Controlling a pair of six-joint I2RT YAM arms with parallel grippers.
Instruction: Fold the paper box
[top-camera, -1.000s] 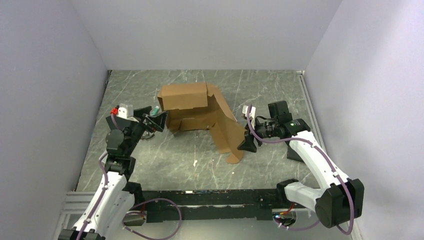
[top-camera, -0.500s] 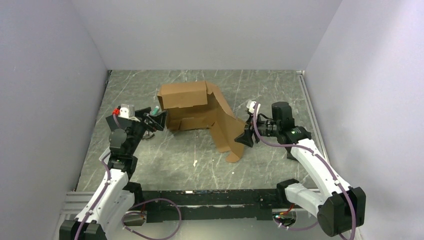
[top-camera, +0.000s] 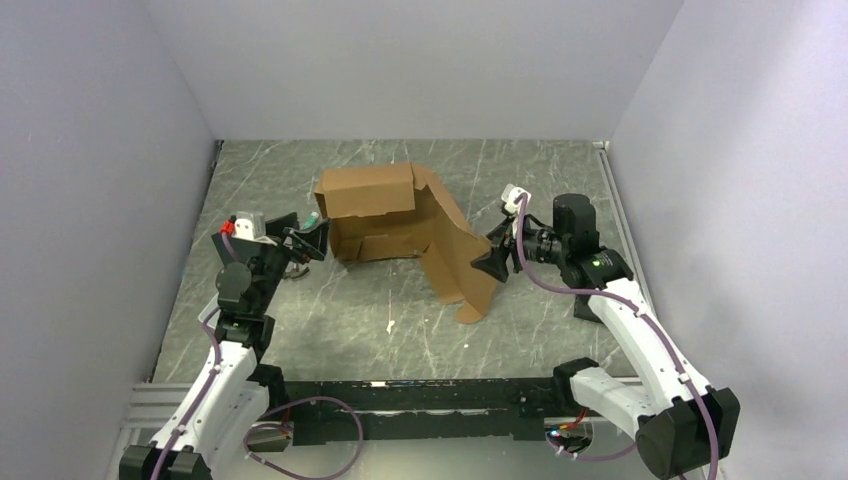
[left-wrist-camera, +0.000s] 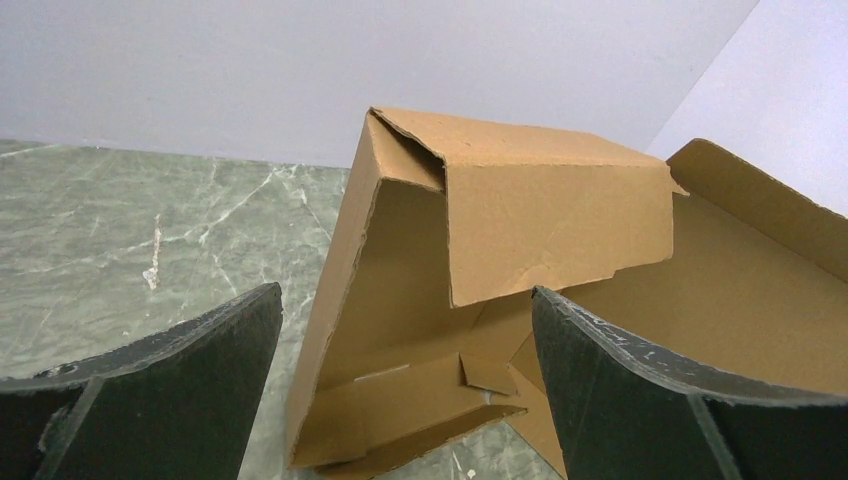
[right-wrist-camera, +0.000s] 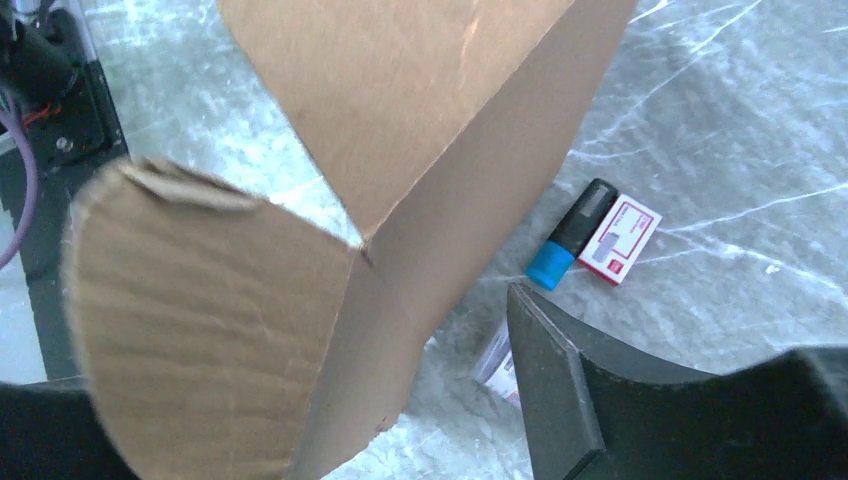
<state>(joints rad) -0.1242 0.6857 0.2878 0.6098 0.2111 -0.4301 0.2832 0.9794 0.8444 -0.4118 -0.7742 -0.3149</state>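
Box: the paper box (top-camera: 395, 225) is half folded. 1 wall with a folded-over flap stands at its far left, and a long panel slopes down to the near right, ending in a rounded tab (right-wrist-camera: 200, 310).
Place: mid-bench (top-camera: 300, 330), toward the far side, between the 2 arms.
Right gripper (top-camera: 492, 263): at the panel's right edge, fingers spread with the cardboard between them. The visible finger (right-wrist-camera: 600, 400) stands clear of the panel. The other is hidden behind the tab, so I cannot tell whether it touches.
Left gripper (top-camera: 317, 238): just left of the box, facing its open side, spread wide, nothing in it.
Beyond the panel: a black marker with a blue end (right-wrist-camera: 572, 235) and a small white-and-red packet (right-wrist-camera: 622, 240) lie side by side on the bench.
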